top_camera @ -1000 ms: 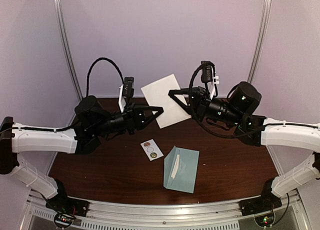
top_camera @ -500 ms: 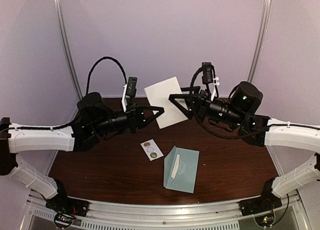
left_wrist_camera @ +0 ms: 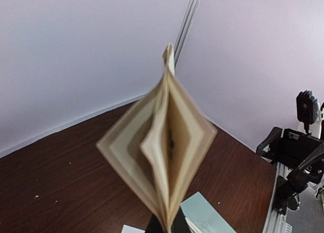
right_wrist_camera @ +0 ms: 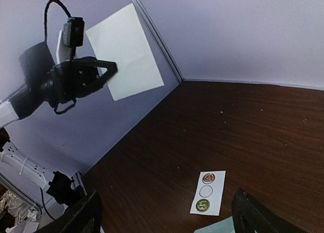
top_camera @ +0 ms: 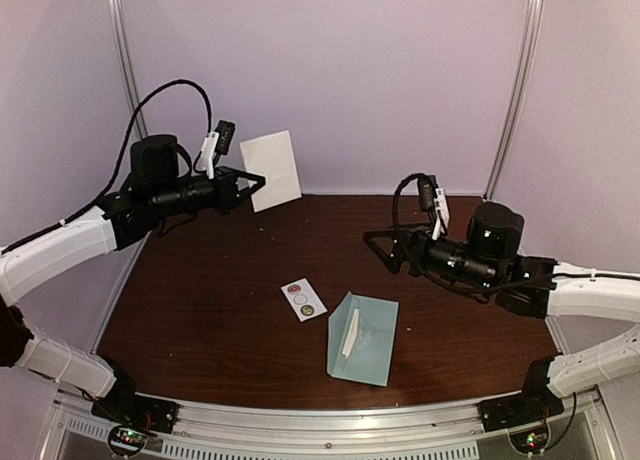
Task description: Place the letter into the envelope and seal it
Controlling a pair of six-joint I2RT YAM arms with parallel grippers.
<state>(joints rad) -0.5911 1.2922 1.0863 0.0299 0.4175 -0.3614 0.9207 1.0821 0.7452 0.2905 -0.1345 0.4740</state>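
The letter (top_camera: 271, 170) is a white folded sheet held up in the air at the back left, with my left gripper (top_camera: 256, 182) shut on its left edge. In the left wrist view the letter (left_wrist_camera: 162, 142) fans out edge-on above the fingers (left_wrist_camera: 152, 227). The pale teal envelope (top_camera: 363, 338) lies flat on the table near the front middle, a white strip showing in its mouth. My right gripper (top_camera: 381, 249) hovers open to the right of centre, above the table and behind the envelope, holding nothing. In the right wrist view its fingers (right_wrist_camera: 81, 218) frame the table, with the letter (right_wrist_camera: 124, 50) far off.
A small white sticker strip (top_camera: 303, 299) with three round seals lies just left of the envelope; it also shows in the right wrist view as the sticker strip (right_wrist_camera: 210, 192). The dark wooden table (top_camera: 200, 310) is backed by pale walls with metal rails (top_camera: 128, 80).
The right gripper let go of the letter, opened and drew back right and lower. The left arm swung the letter away to the back left.
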